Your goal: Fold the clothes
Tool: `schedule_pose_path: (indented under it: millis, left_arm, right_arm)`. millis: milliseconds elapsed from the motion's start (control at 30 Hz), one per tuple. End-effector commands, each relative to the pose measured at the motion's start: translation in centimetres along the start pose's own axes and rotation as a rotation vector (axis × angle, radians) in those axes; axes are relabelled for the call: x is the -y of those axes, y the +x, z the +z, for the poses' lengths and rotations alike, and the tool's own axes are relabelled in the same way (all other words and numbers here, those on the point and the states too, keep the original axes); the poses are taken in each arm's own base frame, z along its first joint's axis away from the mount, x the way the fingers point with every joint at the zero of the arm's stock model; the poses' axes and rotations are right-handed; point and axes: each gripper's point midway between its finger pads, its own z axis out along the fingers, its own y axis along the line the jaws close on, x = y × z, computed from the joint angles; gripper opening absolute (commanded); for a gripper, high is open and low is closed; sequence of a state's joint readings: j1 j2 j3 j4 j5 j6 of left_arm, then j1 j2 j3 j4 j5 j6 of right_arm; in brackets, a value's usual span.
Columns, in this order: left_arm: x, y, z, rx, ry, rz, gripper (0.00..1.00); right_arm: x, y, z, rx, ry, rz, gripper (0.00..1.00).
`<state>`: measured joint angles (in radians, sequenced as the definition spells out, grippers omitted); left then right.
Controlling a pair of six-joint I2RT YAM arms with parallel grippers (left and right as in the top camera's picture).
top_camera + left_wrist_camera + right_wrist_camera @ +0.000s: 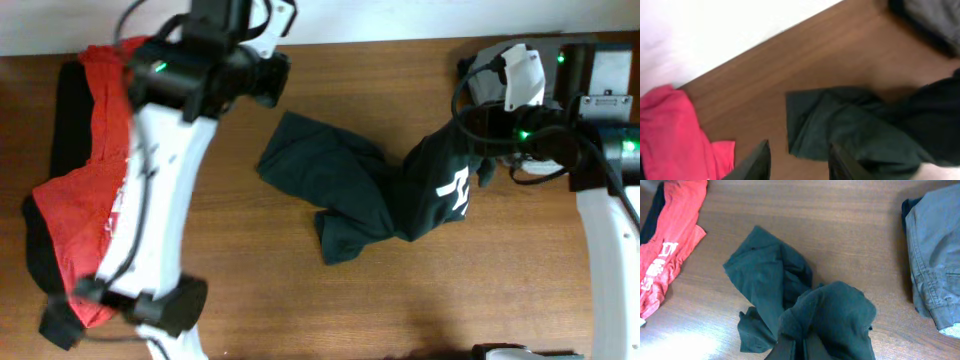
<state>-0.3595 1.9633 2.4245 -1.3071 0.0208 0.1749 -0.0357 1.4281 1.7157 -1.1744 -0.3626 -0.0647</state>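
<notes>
The dark-green T-shirt [340,180] lies crumpled mid-table, with white lettering [455,190] showing on its raised right part. My right gripper [478,160] is shut on a bunched fold of it and holds that part up; in the right wrist view the fingers [801,342] pinch the cloth [830,315]. The red T-shirt [95,190] with white print lies at the left, partly under my left arm, and also shows in the right wrist view [670,240]. My left gripper [275,78] is open and empty [799,150], above bare table near the green shirt's left corner [850,130].
A black garment [65,120] lies under the red T-shirt. A grey garment [935,255] lies at the back right, partly hidden by my right arm [485,85]. The table's far edge [380,42] runs just behind the left gripper.
</notes>
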Motion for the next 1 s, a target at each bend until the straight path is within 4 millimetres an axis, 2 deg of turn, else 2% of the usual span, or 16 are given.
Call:
schedule_pose_path:
  millis: [0, 133, 400, 600, 733, 967]
  left_arm:
    - [-0.2, 0.8, 6.7, -0.074, 0.008, 0.082, 0.43]
    - [0.1, 2.0, 14.4, -0.119, 0.04, 0.13, 0.5]
    - [3.8, 7.0, 21.8, -0.23, 0.267, 0.261, 0.58]
    - [5.4, 9.4, 23.6, -0.268, 0.377, 0.329, 0.69]
    - [6.0, 11.9, 25.7, -0.326, 0.415, 0.367, 0.78]
    - [6.4, 14.8, 28.8, -0.384, 0.44, 0.357, 0.78]
  right_arm:
    - [0.2, -0.3, 0.1, 0.004, 0.009, -0.011, 0.04]
    - [0.3, -0.3, 0.3, -0.002, 0.009, -0.032, 0.04]
    - [0.4, -0.2, 0.4, -0.007, 0.01, -0.03, 0.04]
    - [0.4, -0.1, 0.4, -0.01, 0.013, -0.029, 0.04]
    - [0.4, 0.2, 0.4, -0.025, 0.011, -0.023, 0.05]
    - [0.4, 0.4, 0.4, -0.032, 0.012, -0.021, 0.05]
